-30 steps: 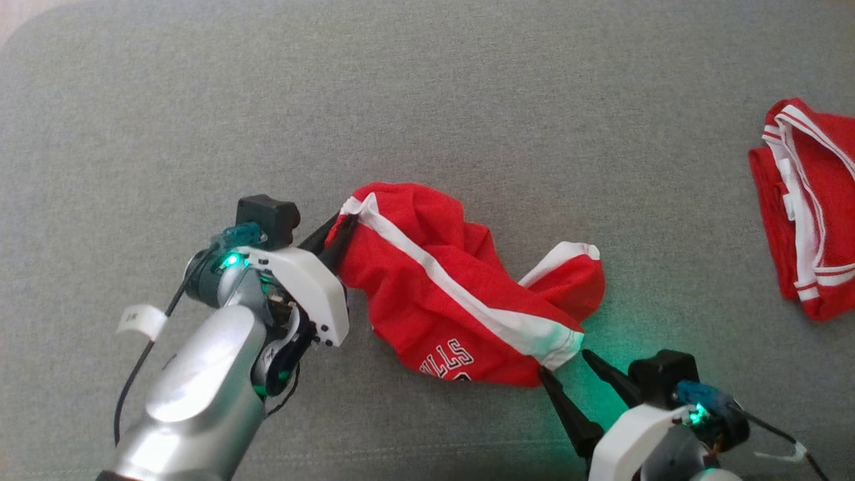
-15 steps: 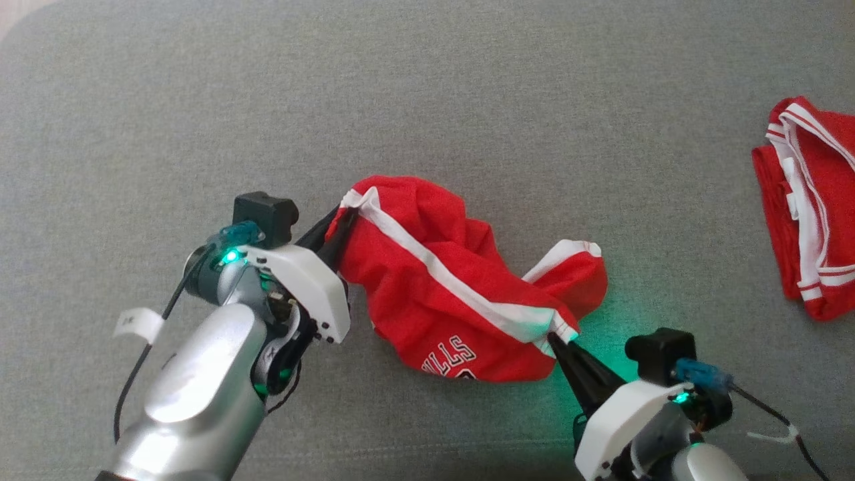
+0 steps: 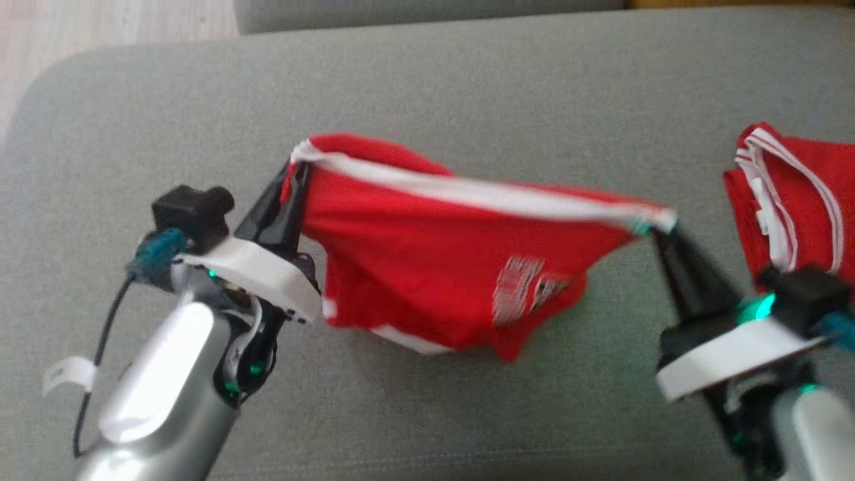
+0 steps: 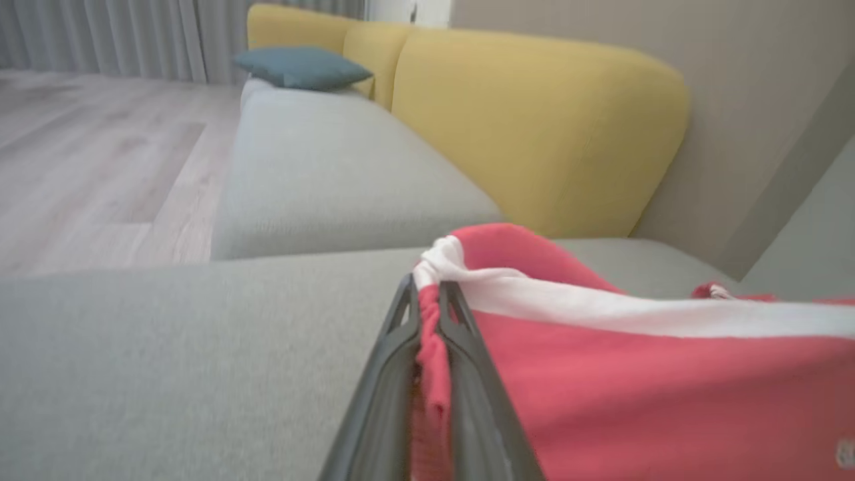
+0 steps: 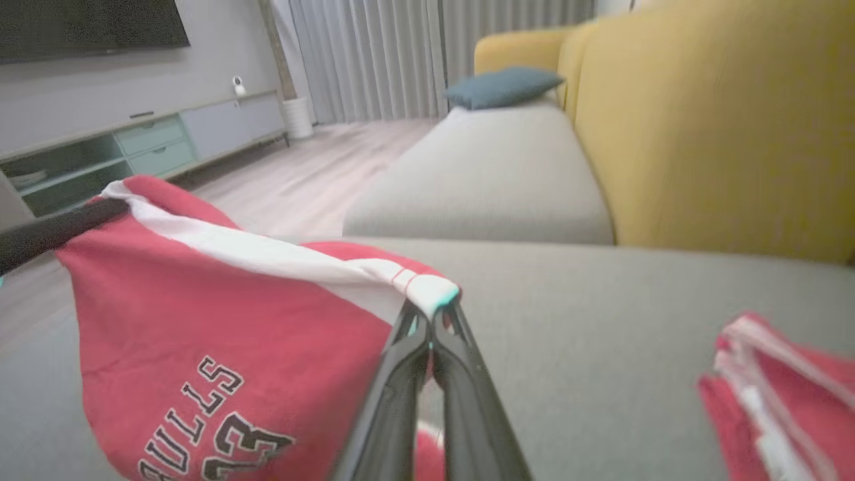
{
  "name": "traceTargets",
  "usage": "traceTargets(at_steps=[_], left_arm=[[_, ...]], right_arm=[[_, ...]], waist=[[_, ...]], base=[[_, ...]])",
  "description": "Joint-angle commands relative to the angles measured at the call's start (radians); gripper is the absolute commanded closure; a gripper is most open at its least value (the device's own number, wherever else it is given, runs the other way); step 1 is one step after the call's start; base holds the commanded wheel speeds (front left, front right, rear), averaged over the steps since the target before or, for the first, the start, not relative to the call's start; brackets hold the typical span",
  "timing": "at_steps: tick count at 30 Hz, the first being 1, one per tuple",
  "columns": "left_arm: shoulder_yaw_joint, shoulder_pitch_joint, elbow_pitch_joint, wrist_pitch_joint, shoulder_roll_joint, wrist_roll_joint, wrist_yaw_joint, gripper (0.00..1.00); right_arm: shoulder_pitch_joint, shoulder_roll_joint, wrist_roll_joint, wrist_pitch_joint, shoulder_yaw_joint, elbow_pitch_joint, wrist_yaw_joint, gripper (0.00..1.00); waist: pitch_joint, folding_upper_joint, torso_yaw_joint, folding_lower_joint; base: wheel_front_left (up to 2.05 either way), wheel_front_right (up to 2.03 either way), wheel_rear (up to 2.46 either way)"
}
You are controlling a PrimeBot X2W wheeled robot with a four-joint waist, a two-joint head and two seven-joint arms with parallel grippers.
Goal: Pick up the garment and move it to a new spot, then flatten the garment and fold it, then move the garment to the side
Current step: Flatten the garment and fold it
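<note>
Red Bulls garment (image 3: 427, 267) hangs light and limp; left gripper (image 3: 294, 175) and right gripper (image 3: 658, 230), jaws clamped tight on its white-trimmed corners, suit spreading it.

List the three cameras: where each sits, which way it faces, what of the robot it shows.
Head view: on the head, facing down at the grey seat; shows left pincer and right pincer, each shut on the red garment.
Left wrist view: on the left wrist, looking along its own fingers toward yellow backrest and blue cushion.
Right wrist view: on the right wrist, facing curtains and a low cabinet; own fingers, plus left pincer at left edge.
Shared: both wrist views show the garment's white band, backrest and cushion.
</note>
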Motion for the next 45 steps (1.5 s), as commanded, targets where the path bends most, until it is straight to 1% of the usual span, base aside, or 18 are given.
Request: traceTargets(at_steps=[1,6,11,15,19,21,24,25,26,27,30,33,36,40,42,45], left_arm=[[0.054,-0.047,-0.071,-0.008,0.042,0.007,0.013,1.00],[0.088,-0.093,-0.216,0.019,0.086,0.026,0.043,1.00],[0.111,-0.145,-0.351,0.087,0.119,0.043,0.083,1.00],[0.113,-0.171,-0.401,0.138,0.130,0.043,0.097,1.00],[0.108,-0.207,-0.378,0.157,0.116,0.018,0.080,1.00],[0.107,-0.245,-0.329,0.153,0.098,0.002,0.062,1.00],[0.107,-0.330,-0.210,0.131,0.061,-0.014,0.030,1.00],[0.107,-0.330,-0.210,0.131,0.061,-0.014,0.030,1.00],[0.109,-0.401,-0.107,0.101,0.033,-0.015,0.010,1.00],[0.109,-0.401,-0.107,0.101,0.033,-0.015,0.010,1.00],[0.121,-0.516,0.073,0.023,-0.011,-0.009,-0.016,1.00],[0.131,-0.622,0.255,-0.069,-0.046,0.004,-0.042,1.00],[0.149,-0.698,0.407,-0.123,-0.073,0.020,-0.065,1.00],[0.187,-0.716,0.544,-0.135,-0.105,0.046,-0.087,1.00],[0.218,-0.687,0.593,-0.136,-0.124,0.054,-0.094,1.00],[0.248,-0.616,0.671,-0.136,-0.158,0.065,-0.107,1.00]], right_arm=[[-0.073,-0.030,-0.014,-0.004,-0.007,-0.072,0.004,1.00],[-0.169,-0.077,-0.043,0.027,-0.066,-0.179,0.004,1.00],[-0.262,-0.113,-0.052,0.065,-0.104,-0.252,0.004,1.00],[-0.318,-0.122,-0.037,0.083,-0.117,-0.258,0.004,1.00],[-0.377,-0.124,-0.006,0.093,-0.112,-0.211,0.004,1.00],[-0.430,-0.131,0.017,0.091,-0.097,-0.160,0.004,1.00],[-0.549,-0.142,0.052,0.074,-0.059,-0.049,0.004,1.00],[-0.549,-0.142,0.052,0.074,-0.059,-0.049,0.004,1.00],[-0.646,-0.144,0.069,0.056,-0.031,0.047,0.004,1.00],[-0.646,-0.144,0.069,0.056,-0.031,0.047,0.004,1.00],[-0.808,-0.131,0.087,0.008,0.020,0.209,0.004,1.00],[-0.957,-0.101,0.095,-0.071,0.078,0.375,0.004,1.00],[-1.066,-0.062,0.100,-0.171,0.138,0.530,0.004,1.00],[-1.132,-0.009,0.115,-0.277,0.233,0.728,0.004,1.00],[-1.129,0.019,0.136,-0.314,0.284,0.817,0.004,1.00],[-1.083,0.047,0.182,-0.350,0.360,0.933,0.004,1.00]], waist=[[-0.025,-0.0001,-0.002,0.0000],[-0.062,-0.0001,-0.005,0.0000],[-0.081,-0.0001,-0.009,0.0000],[-0.082,-0.0001,-0.013,0.0000],[-0.063,-0.0001,-0.017,0.0000],[-0.046,-0.0001,-0.019,0.0000],[-0.014,-0.0001,-0.023,0.0000],[-0.014,-0.0001,-0.023,0.0000],[0.008,-0.0001,-0.026,0.0000],[0.008,-0.0001,-0.026,0.0000],[0.039,-0.0001,-0.032,0.0000],[0.065,-0.0001,-0.045,0.0000],[0.087,-0.0001,-0.059,0.0000],[0.119,-0.0001,-0.072,0.0000],[0.137,-0.0001,-0.075,0.0000],[0.152,-0.0001,-0.071,0.0000]], base=[[0.00,0.00,0.00],[0.00,0.00,0.00],[0.00,0.00,0.00],[0.00,0.00,0.00],[0.00,0.00,0.00],[0.00,0.00,0.00],[0.00,0.00,0.00],[0.00,0.00,0.00],[0.00,0.00,0.00],[0.00,0.00,0.00],[0.00,0.00,0.00],[0.00,0.00,0.00],[0.00,0.00,0.00],[0.00,0.00,0.00],[0.00,0.00,0.00],[0.00,0.00,0.00]])
